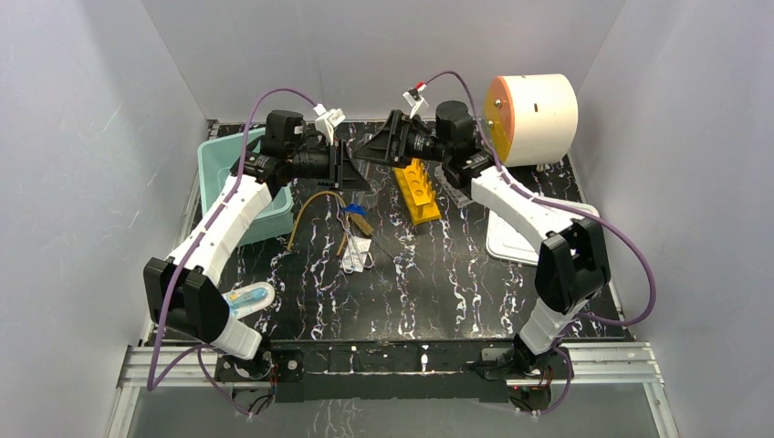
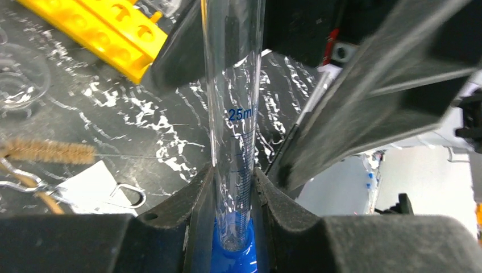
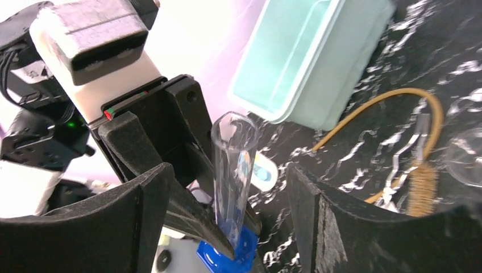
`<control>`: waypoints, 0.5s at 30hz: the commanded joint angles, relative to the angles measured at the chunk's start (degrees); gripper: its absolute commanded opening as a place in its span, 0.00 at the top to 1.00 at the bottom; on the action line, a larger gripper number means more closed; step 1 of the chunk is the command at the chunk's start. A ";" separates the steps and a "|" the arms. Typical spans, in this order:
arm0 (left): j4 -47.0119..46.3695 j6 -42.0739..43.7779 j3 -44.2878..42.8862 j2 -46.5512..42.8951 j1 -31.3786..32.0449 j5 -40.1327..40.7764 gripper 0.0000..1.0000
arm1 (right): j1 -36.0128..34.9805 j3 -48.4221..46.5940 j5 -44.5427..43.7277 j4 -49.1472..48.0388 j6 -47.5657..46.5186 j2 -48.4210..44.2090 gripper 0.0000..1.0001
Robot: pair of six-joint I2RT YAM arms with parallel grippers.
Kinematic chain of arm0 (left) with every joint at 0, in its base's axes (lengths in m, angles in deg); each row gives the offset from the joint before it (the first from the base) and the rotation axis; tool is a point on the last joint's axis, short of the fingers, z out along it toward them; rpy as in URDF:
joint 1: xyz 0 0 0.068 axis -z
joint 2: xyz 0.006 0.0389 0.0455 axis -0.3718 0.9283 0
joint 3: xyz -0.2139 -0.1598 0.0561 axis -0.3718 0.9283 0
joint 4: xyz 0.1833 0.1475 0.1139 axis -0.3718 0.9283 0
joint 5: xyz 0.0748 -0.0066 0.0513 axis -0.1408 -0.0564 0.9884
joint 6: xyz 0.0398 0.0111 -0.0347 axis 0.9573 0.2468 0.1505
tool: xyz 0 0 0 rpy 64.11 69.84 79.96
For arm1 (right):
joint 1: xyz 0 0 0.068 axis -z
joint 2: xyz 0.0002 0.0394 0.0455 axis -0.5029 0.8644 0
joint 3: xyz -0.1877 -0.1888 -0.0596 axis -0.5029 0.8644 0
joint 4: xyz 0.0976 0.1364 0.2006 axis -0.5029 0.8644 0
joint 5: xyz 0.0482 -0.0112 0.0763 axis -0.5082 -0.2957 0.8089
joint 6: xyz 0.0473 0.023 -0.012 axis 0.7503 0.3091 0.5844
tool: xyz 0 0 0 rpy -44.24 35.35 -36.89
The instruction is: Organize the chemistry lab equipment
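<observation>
My left gripper (image 2: 234, 193) is shut on a clear 25 ml measuring cylinder (image 2: 236, 114) just above its blue base (image 2: 233, 256) and holds it above the table at the back middle (image 1: 351, 169). My right gripper (image 3: 224, 176) is open, with its jaws on either side of the cylinder's (image 3: 233, 170) upper part and apart from it; it meets the left gripper in the top view (image 1: 367, 151). The yellow rack with round holes (image 1: 415, 192) lies just right of them. An amber rubber tube (image 1: 306, 205) and wire-handled tools (image 1: 358, 246) lie below.
A teal bin (image 1: 224, 173) stands at the back left. A white drum with an orange face (image 1: 534, 105) is at the back right, with a white tray (image 1: 511, 237) in front of it. A small white-and-blue item (image 1: 248, 298) lies near the left arm's base.
</observation>
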 commanded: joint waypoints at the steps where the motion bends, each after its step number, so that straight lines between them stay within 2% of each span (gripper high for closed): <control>1: 4.63 1.76 -2.32 -0.76 -0.29 7.95 1.00 | 1.28 -1.18 -10.69 5.20 -7.55 -6.57 0.17; 5: 8.27 1.87 -3.96 -0.30 -2.84 16.03 1.00 | 4.92 -1.80 -14.08 8.09 -9.62 -8.48 0.14; 11: 14.41 -1.76 -9.68 3.13 -14.23 27.01 1.00 | 7.16 1.46 -16.13 7.49 -11.59 -12.08 0.15; 15: 19.08 1.30 -15.00 6.27 -19.01 34.08 1.00 | 7.85 2.47 -16.79 8.82 -13.15 -13.21 0.17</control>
